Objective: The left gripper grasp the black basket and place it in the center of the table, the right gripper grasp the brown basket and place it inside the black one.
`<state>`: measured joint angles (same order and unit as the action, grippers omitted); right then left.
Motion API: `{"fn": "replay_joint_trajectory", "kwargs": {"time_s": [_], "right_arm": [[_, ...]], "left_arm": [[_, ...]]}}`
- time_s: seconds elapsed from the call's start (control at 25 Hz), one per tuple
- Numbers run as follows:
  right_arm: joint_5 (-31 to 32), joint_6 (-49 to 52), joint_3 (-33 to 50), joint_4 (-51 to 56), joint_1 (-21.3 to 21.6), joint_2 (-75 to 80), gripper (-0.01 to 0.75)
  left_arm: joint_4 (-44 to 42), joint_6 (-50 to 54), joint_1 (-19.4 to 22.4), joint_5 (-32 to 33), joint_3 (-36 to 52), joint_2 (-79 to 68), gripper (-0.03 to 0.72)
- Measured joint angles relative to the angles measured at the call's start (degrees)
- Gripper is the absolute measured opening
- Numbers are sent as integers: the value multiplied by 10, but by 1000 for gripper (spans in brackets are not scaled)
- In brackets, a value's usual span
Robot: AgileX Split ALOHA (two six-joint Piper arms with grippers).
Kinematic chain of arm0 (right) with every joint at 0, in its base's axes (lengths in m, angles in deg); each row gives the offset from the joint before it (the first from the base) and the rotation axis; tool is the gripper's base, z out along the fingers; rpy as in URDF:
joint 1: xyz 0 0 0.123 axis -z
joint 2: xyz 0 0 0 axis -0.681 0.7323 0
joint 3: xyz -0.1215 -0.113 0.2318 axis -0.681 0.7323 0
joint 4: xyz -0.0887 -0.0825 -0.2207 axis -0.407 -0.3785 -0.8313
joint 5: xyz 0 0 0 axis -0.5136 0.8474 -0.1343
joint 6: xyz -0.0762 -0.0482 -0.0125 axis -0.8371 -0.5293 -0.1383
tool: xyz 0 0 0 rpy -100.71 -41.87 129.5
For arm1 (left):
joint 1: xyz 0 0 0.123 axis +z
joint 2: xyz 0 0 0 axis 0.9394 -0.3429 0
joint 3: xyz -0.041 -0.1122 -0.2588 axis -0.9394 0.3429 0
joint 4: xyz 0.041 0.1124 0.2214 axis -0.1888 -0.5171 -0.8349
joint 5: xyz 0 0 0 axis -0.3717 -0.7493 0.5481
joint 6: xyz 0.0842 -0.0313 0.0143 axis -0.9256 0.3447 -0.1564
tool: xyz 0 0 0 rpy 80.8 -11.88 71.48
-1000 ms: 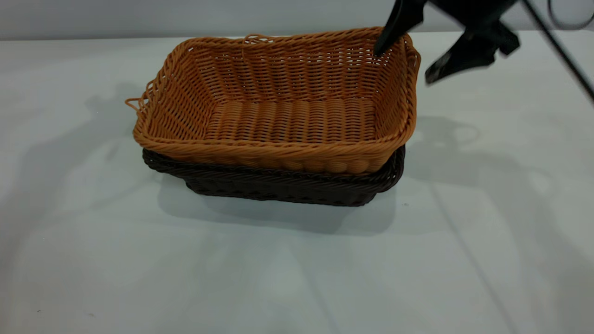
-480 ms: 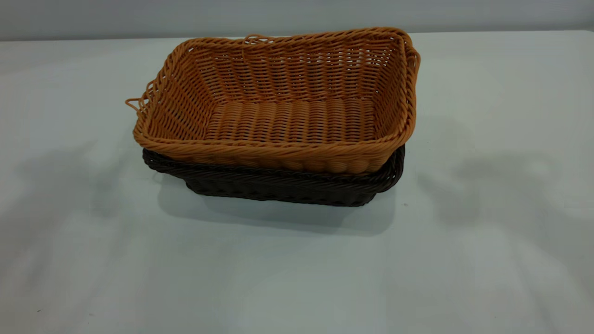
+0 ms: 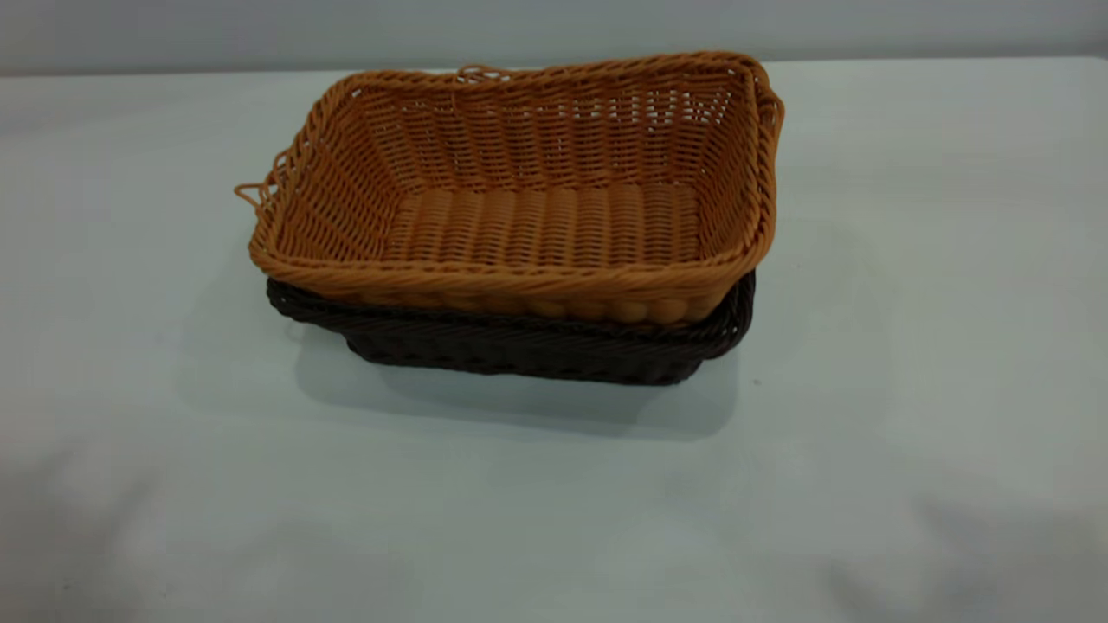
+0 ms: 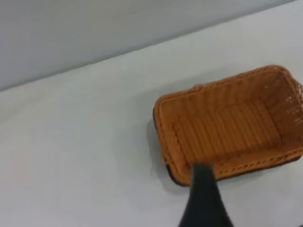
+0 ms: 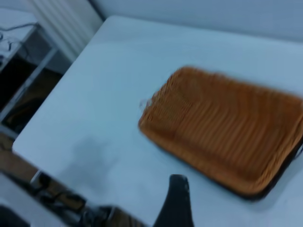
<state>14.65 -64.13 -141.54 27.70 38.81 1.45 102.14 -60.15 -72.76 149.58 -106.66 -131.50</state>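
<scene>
The brown basket [image 3: 537,208] sits nested inside the black basket [image 3: 519,346] on the table [image 3: 909,389], near its middle; only the black basket's rim and lower wall show beneath it. Both baskets are upright and nothing touches them. Neither gripper is in the exterior view. In the left wrist view the left gripper [image 4: 203,189] hangs above the table, well away from the brown basket [image 4: 227,127] and the black rim [image 4: 176,178]. In the right wrist view the right gripper [image 5: 176,198] is high and away from the brown basket [image 5: 222,127].
The table's edge [image 5: 57,94] and a metal frame with cables on the floor [image 5: 19,94] show in the right wrist view. A pale wall [image 3: 554,26] runs behind the table. Bare tabletop lies all round the baskets.
The right gripper, which was open over the brown basket's right end one second ago, has drawn back out of the exterior view. The baskets have not moved.
</scene>
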Motion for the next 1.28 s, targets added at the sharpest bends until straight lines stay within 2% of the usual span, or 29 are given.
{"fn": "replay_joint_trajectory", "kwargs": {"time_s": [0.28,0.48,0.72,1.0,1.28], "right_arm": [[18,0,162,-7,0,-157,584],[27,3,228,-78,0,-290,584],[52,60,268,-197,0,-416,584],[43,73,317,-244,0,-479,584],[36,73,322,-246,0,-490,584]], "left_arm": [[-33,20,0,0,183,155,446],[-35,23,0,0,343,290,446],[-35,33,0,0,483,452,442],[-39,33,0,-3,534,556,442],[-81,44,0,-6,543,564,442]]}}
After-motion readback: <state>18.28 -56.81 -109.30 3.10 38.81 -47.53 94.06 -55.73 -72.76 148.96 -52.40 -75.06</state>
